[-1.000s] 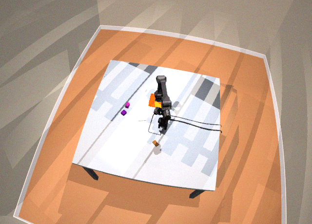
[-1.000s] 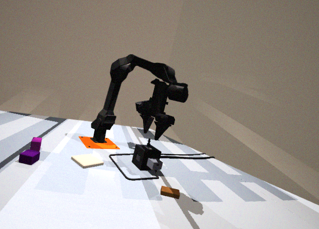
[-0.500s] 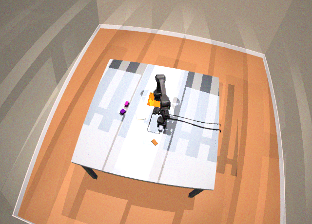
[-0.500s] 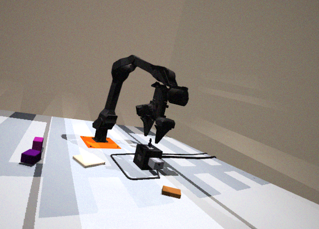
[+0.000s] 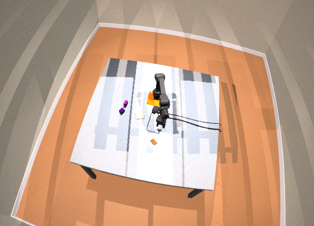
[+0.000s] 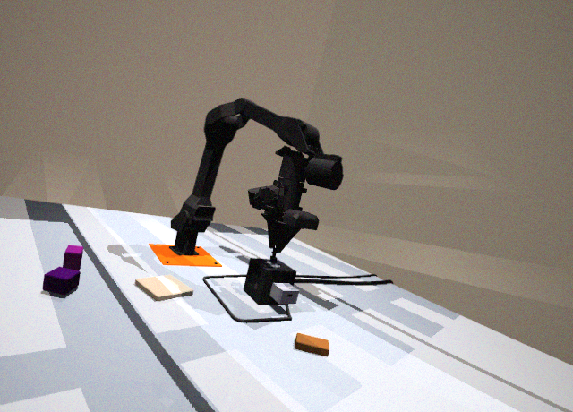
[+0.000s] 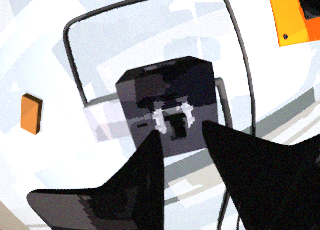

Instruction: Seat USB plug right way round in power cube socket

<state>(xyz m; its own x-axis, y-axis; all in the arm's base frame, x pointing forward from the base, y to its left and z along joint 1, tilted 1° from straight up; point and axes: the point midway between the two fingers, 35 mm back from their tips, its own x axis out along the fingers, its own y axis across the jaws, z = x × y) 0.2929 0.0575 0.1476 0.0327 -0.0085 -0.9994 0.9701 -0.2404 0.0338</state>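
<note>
The dark power cube (image 6: 266, 282) (image 7: 200, 90) stands on the table, with a pale block (image 6: 284, 294) (image 7: 104, 121) at one side. The small dark USB plug (image 6: 274, 256) (image 7: 177, 126) stands up from the cube's top, at a socket with light patches around it. How deep it sits and which way round it is cannot be made out. My gripper (image 6: 276, 251) (image 7: 180, 132) is right over the cube's top, pointing down, its fingers partly open on either side of the plug. In the wrist view a gap shows beside the plug. In the top view the arm largely hides cube and plug.
A black cable (image 5: 147, 124) (image 6: 219, 301) (image 7: 72, 65) loops around the cube. An orange block (image 5: 153, 141) (image 6: 312, 344) (image 7: 31, 113) lies near it. A cream slab (image 5: 139, 115) (image 6: 163, 287), a purple cube (image 5: 121, 110) (image 6: 61, 280) and a magenta block (image 5: 125, 102) (image 6: 72, 256) are to one side.
</note>
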